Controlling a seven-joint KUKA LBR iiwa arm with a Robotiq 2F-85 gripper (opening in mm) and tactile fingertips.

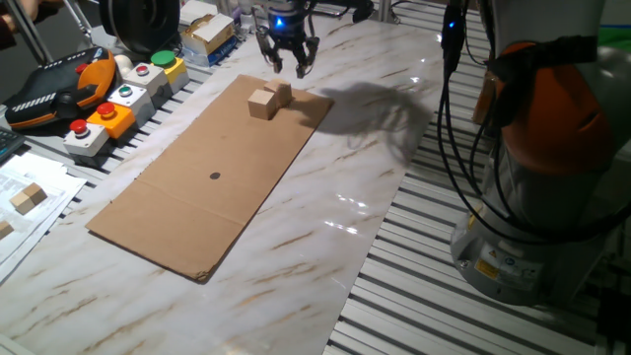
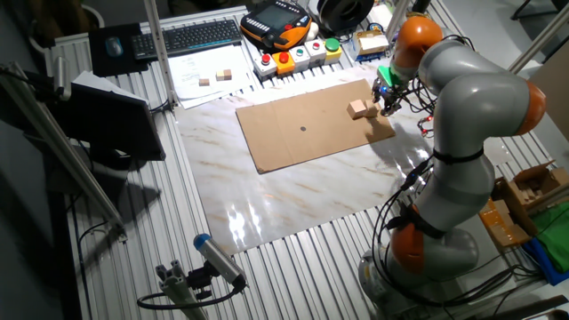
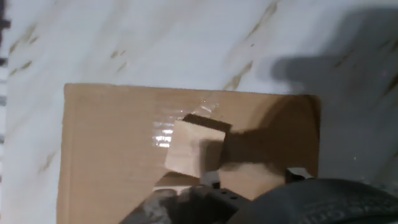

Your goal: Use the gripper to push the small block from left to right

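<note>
- the gripper (image 1: 289,57) is seen above the far end of the cardboard sheet (image 1: 212,177), with its dark fingers spread apart and nothing between them; a blue light glows just above the fingers.
- the small block (image 1: 262,103) is found on the cardboard near its far end, at about 7 o'clock from the gripper in one fixed view; a second wooden piece (image 1: 282,93) touches it at about 1 o'clock.
- whether the fingertips touch the wood cannot be told from one fixed view; they appear just above and behind it.
- in the other fixed view the gripper (image 2: 388,100) is placed at 3 o'clock of the small block (image 2: 359,108), close beside it, near the right end of the cardboard sheet (image 2: 302,133).
- in the hand view the small block (image 3: 193,148) is seen near the frame centre on the cardboard sheet (image 3: 106,143), partly under the gripper's shadow.
- a black dot (image 1: 215,177) is marked near the middle of the cardboard.
- the cardboard is laid on a marble-patterned table (image 1: 325,247).
- a row of button boxes (image 1: 123,104) is noted at about 9 o'clock of the cardboard in one fixed view.
</note>
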